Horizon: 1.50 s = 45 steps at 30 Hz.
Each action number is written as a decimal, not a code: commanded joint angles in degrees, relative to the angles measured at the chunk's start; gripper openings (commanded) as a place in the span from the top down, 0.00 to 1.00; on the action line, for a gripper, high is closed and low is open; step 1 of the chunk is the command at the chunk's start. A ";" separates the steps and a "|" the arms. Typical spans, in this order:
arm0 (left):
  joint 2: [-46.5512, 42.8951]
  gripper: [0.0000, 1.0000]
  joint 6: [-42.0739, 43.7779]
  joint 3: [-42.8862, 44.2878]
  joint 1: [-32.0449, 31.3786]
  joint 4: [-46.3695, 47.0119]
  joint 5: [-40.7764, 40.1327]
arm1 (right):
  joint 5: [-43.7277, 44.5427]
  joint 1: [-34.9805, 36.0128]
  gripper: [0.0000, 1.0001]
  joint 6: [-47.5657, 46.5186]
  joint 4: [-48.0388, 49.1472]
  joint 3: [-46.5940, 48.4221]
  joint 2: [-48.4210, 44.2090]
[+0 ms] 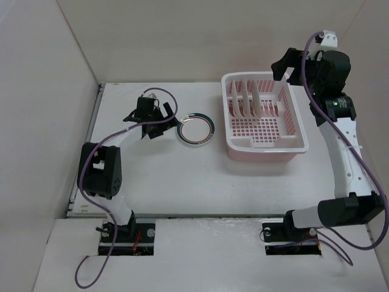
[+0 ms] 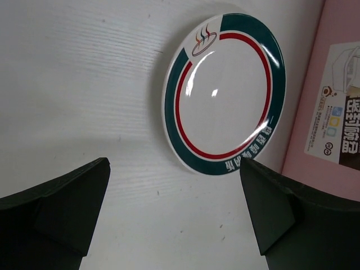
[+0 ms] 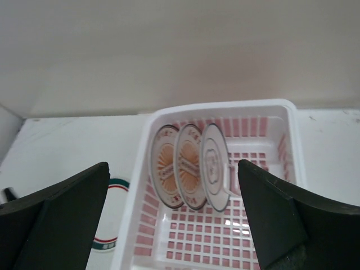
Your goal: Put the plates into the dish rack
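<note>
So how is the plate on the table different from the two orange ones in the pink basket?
The green-rimmed plate lies flat on the table; the orange plates stand on edge in the dish rack. The green-rimmed plate has a plain white middle inside a red ring; the orange plates have sunburst middles. All are round plates.

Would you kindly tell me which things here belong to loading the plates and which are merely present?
Job: green-rimmed plate lying on the table; three plates standing in the dish rack; left gripper and right gripper, both open.
Merely present: table; purple cables; label on the rack's side.
</note>
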 commanded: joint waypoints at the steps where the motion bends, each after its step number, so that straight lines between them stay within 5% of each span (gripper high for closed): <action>1: 4.63 0.00 -2.33 -0.54 1.39 9.84 8.39 | -10.01 0.83 0.00 1.30 2.96 0.52 -1.16; 13: 18.88 0.03 -6.81 0.86 1.92 19.26 17.45 | -13.17 1.54 0.00 -0.02 2.95 2.99 -4.95; 23: 23.45 0.30 -8.14 1.39 1.92 20.49 17.64 | -15.28 1.54 0.00 -0.02 2.95 5.80 -3.37; 27: 24.94 0.53 -8.66 2.61 1.92 19.18 17.11 | -16.42 1.54 0.00 0.51 2.95 6.86 -2.22; 32: 26.27 1.00 -9.19 4.28 1.92 17.60 15.88 | -18.00 1.54 0.00 1.57 2.95 7.92 -0.47; 34: 26.27 1.00 -9.19 4.81 1.92 15.59 14.13 | -19.49 2.24 0.00 0.70 4.26 7.30 0.67; 37: 23.99 1.00 -7.87 6.57 1.92 10.84 8.97 | -14.95 8.81 0.00 -11.05 -0.64 8.44 3.48; 41: 17.23 1.00 -7.26 9.03 2.45 -4.94 -1.74 | 7.84 24.28 0.00 -26.97 -3.12 5.82 4.72; 45: 9.15 1.00 -7.78 16.21 3.06 -18.56 -7.85 | 16.70 36.32 0.00 -39.09 -0.84 0.37 6.82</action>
